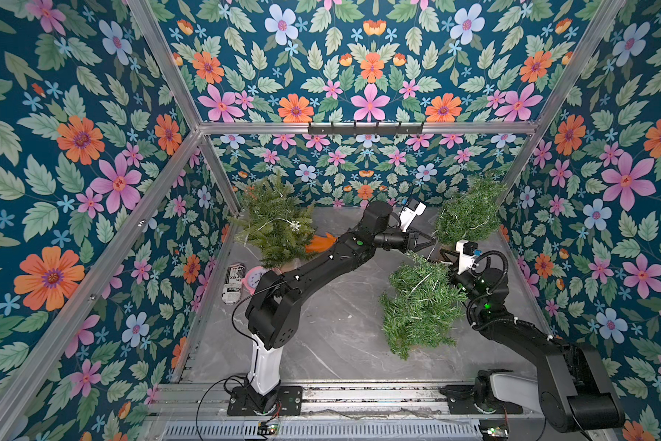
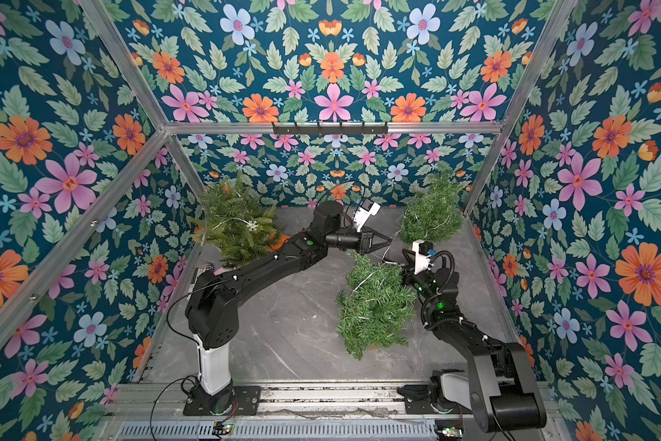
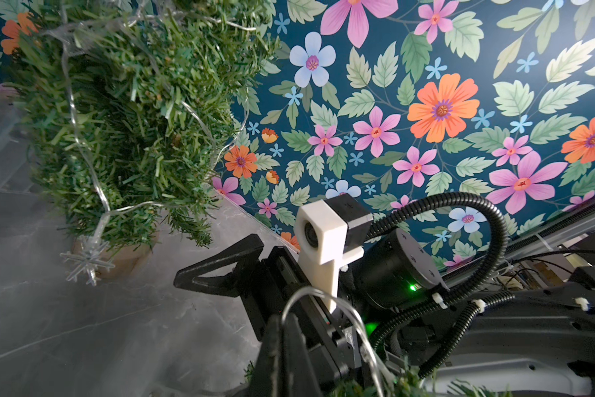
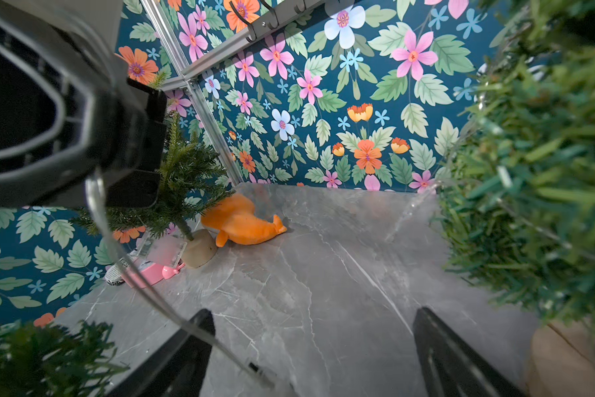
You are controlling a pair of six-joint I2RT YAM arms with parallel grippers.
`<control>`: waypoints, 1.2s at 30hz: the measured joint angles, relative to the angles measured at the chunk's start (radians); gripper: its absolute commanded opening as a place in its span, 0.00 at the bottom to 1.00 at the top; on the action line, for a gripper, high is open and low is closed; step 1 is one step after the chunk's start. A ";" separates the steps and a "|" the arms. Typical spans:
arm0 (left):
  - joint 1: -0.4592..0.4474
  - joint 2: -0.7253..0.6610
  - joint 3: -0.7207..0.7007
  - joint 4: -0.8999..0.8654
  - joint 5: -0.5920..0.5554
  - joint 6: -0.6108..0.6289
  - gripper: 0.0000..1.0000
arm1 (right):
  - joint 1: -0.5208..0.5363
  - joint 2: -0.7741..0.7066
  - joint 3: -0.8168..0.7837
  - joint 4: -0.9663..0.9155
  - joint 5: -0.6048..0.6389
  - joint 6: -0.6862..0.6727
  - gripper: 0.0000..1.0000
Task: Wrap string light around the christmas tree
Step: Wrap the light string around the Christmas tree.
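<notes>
Pinching string light (image 4: 93, 196) in shut left gripper (image 1: 432, 241); our right gripper (image 4: 315, 311) gapes empty; looks thin, limp; we'd grip bare strand

At the left of a top view we see a black-and-white printed can (image 1: 233, 284) lying on the grey marble counter (image 1: 340, 332), just beside a pink clock (image 1: 254, 278). Right of them an orange plush toy (image 1: 323, 241) lies partly hidden. Near the upper middle, a black hook rail (image 1: 365, 128) crosses the floral wallpaper (image 1: 370, 57).
</notes>
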 measured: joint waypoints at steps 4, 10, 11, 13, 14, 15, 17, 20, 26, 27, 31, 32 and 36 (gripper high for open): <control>-0.001 0.001 0.000 0.002 0.005 -0.003 0.00 | 0.008 0.021 0.024 0.013 -0.017 -0.003 0.78; -0.001 0.008 0.002 0.017 0.007 -0.026 0.00 | 0.024 0.076 0.045 0.036 -0.031 -0.003 0.66; -0.001 0.011 0.004 0.018 0.008 -0.028 0.00 | 0.026 0.085 0.047 0.042 -0.032 -0.002 0.63; -0.002 0.015 0.008 0.018 0.011 -0.034 0.00 | 0.026 0.099 0.058 0.052 -0.029 -0.001 0.55; -0.002 0.016 0.009 0.018 0.012 -0.035 0.00 | 0.026 0.105 0.063 0.059 -0.022 0.000 0.47; -0.002 0.016 0.010 0.019 0.012 -0.039 0.00 | 0.026 0.109 0.066 0.067 -0.017 0.002 0.41; -0.003 0.016 0.013 0.019 0.014 -0.051 0.00 | 0.026 0.114 0.070 0.089 -0.014 0.008 0.25; -0.003 0.016 0.013 0.019 0.015 -0.051 0.00 | 0.027 0.101 0.069 0.100 -0.014 0.010 0.06; -0.003 -0.002 0.005 0.019 0.011 -0.047 0.00 | 0.027 0.000 0.062 0.032 -0.005 -0.037 0.00; -0.003 -0.006 0.004 0.019 0.008 -0.044 0.00 | 0.027 -0.023 0.063 0.006 0.001 -0.049 0.00; -0.003 -0.019 -0.002 0.019 -0.008 -0.024 0.00 | 0.027 -0.125 0.071 -0.118 0.047 -0.105 0.00; -0.003 -0.022 -0.002 0.018 -0.011 -0.024 0.00 | 0.027 -0.147 0.075 -0.152 0.065 -0.117 0.00; -0.003 -0.027 -0.002 0.018 -0.032 -0.011 0.24 | 0.028 -0.210 0.095 -0.280 0.132 -0.165 0.00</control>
